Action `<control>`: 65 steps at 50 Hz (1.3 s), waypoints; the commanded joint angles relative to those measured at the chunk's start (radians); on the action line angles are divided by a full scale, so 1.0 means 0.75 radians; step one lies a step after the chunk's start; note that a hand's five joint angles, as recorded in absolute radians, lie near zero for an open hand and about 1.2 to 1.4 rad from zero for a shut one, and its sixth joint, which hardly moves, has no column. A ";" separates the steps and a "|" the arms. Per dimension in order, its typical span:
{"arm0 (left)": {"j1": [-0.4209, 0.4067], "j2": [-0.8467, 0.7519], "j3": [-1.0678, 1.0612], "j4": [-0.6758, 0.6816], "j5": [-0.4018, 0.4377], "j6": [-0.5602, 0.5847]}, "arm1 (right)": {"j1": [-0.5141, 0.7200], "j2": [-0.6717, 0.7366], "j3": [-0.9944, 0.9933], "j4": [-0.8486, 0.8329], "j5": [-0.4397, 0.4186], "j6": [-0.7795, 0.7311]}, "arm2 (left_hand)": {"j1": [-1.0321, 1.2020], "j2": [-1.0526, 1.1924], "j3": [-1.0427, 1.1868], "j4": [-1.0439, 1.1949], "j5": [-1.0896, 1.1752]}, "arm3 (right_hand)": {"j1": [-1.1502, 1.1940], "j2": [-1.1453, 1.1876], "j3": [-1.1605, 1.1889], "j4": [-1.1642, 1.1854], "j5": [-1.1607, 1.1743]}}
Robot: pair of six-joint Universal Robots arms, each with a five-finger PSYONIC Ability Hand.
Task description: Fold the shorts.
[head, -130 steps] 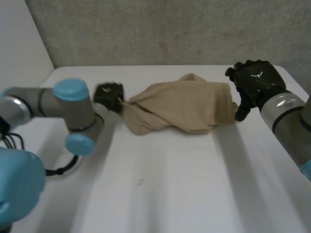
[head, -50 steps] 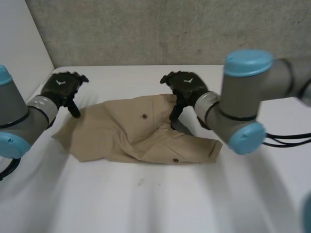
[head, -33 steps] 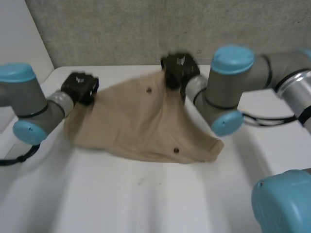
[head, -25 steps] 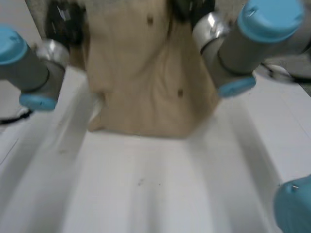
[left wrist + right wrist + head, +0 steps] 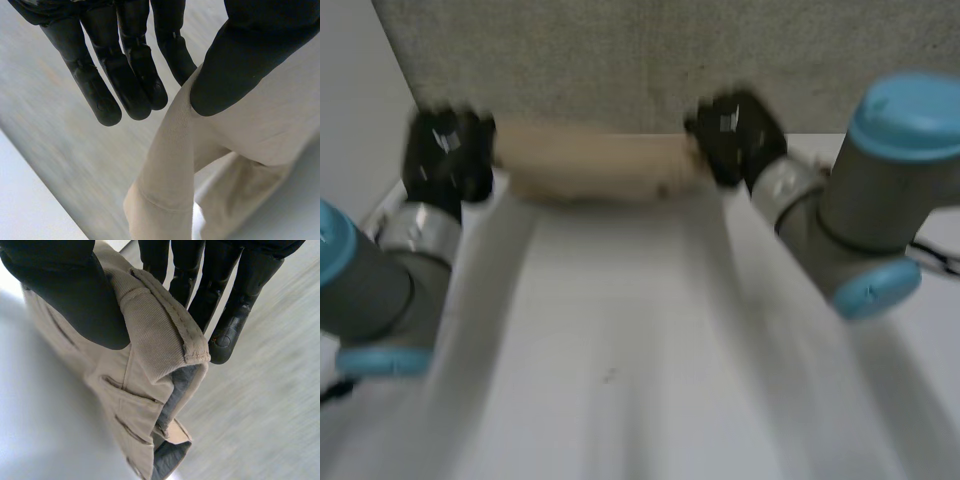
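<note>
Where the white table [image 5: 620, 340] lies nearest, its whole middle runs bare and open between the two arms. The left arm [image 5: 380, 290] stands along one side edge and the right arm [image 5: 860, 220] along the other, so the free room is the wide lane between them.

Farther off, at the table's far edge, the tan shorts [image 5: 595, 165] are stretched in a narrow band from hand to hand, in front of the grey wall [image 5: 620, 60]. The left hand [image 5: 445, 160] has one end, the right hand [image 5: 735, 135] the other.

In the left wrist view the left hand's thumb [image 5: 250, 50] presses the cloth against straight fingers [image 5: 125, 75] — a pinch on a side edge, with the rest of the shorts [image 5: 170, 180] hanging below it.

In the right wrist view the right hand's thumb [image 5: 65, 290] clamps the waistband [image 5: 165, 335] against its fingers [image 5: 225, 300] — the grey lining shows at the open edge just beneath.
</note>
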 commanded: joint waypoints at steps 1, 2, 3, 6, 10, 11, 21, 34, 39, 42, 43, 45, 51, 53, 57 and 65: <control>-0.131 -0.050 -0.222 -0.230 -0.015 0.117 | -0.017 0.034 0.343 0.102 0.005 -0.142 | 0.336 0.268 0.274 0.263 0.346 | 0.566 0.298 0.298 0.277 0.321; -0.147 -0.048 -0.226 -0.267 -0.021 0.141 | -0.017 0.032 0.365 0.108 0.007 -0.146 | 0.336 0.268 0.274 0.263 0.346 | 0.566 0.298 0.298 0.277 0.321; -0.157 -0.044 -0.230 -0.306 -0.027 0.164 | -0.021 0.027 0.396 0.118 0.013 -0.148 | 0.336 0.268 0.274 0.263 0.346 | 0.566 0.298 0.298 0.277 0.321; -0.184 -0.008 -0.253 -0.494 -0.087 0.239 | -0.033 0.007 0.453 0.161 0.015 -0.152 | 0.336 0.268 0.274 0.263 0.346 | 0.566 0.298 0.298 0.277 0.321; -0.198 0.093 -0.281 -0.798 -0.215 0.282 | -0.054 -0.140 0.543 0.394 0.011 -0.189 | 0.336 0.268 0.274 0.263 0.346 | 0.566 0.298 0.298 0.277 0.321; -0.220 0.131 -0.299 -0.927 -0.260 0.285 | -0.060 -0.199 0.578 0.512 -0.001 -0.217 | 0.336 0.268 0.274 0.263 0.346 | 0.566 0.298 0.298 0.277 0.321; -0.468 0.342 -0.404 -1.171 -0.279 0.289 | -0.068 -0.390 0.782 0.973 -0.007 -0.524 | 0.336 0.268 0.274 0.263 0.346 | 0.566 0.298 0.298 0.277 0.321; -0.405 0.087 -0.114 -0.900 -0.279 0.311 | -0.127 -0.302 0.713 0.477 -0.005 -0.210 | 0.251 0.182 0.188 0.177 0.260 | 0.566 0.298 0.298 0.277 0.321; -0.346 -0.174 0.129 -0.595 -0.279 0.352 | -0.140 -0.232 0.668 0.313 0.048 -0.177 | 0.239 0.170 0.177 0.165 0.248 | 0.566 0.298 0.298 0.277 0.321; -0.341 -0.328 0.297 -0.448 -0.271 0.431 | -0.158 -0.204 0.646 0.197 0.131 -0.177 | 0.239 0.170 0.177 0.165 0.248 | 0.566 0.298 0.298 0.277 0.321; -0.337 -0.369 0.338 -0.417 -0.263 0.456 | -0.160 -0.194 0.639 0.164 0.152 -0.177 | 0.239 0.170 0.177 0.165 0.248 | 0.566 0.298 0.298 0.277 0.321; -0.333 -0.449 0.414 -0.364 -0.232 0.501 | -0.160 -0.157 0.621 0.050 0.201 -0.183 | 0.239 0.170 0.177 0.165 0.248 | 0.566 0.298 0.298 0.277 0.321; -0.305 -0.727 0.659 -0.202 -0.034 0.647 | -0.158 0.003 0.547 -0.135 0.259 -0.199 | 0.231 0.163 0.169 0.158 0.240 | 0.566 0.298 0.298 0.277 0.321; -0.305 -0.790 0.713 -0.157 -0.005 0.655 | -0.150 0.076 0.509 -0.133 0.281 -0.209 | 0.208 0.139 0.145 0.134 0.217 | 0.566 0.298 0.298 0.277 0.321; -0.315 -0.915 0.805 -0.059 0.020 0.665 | -0.146 0.164 0.455 -0.155 0.336 -0.224 | 0.145 0.077 0.083 0.072 0.154 | 0.566 0.298 0.298 0.277 0.321; -0.311 -1.065 0.946 0.064 -0.013 0.667 | -0.146 0.238 0.386 -0.297 0.385 -0.220 | -0.933 -1.002 -0.995 -1.007 -0.924 | -0.855 -1.124 -1.124 -1.144 -1.101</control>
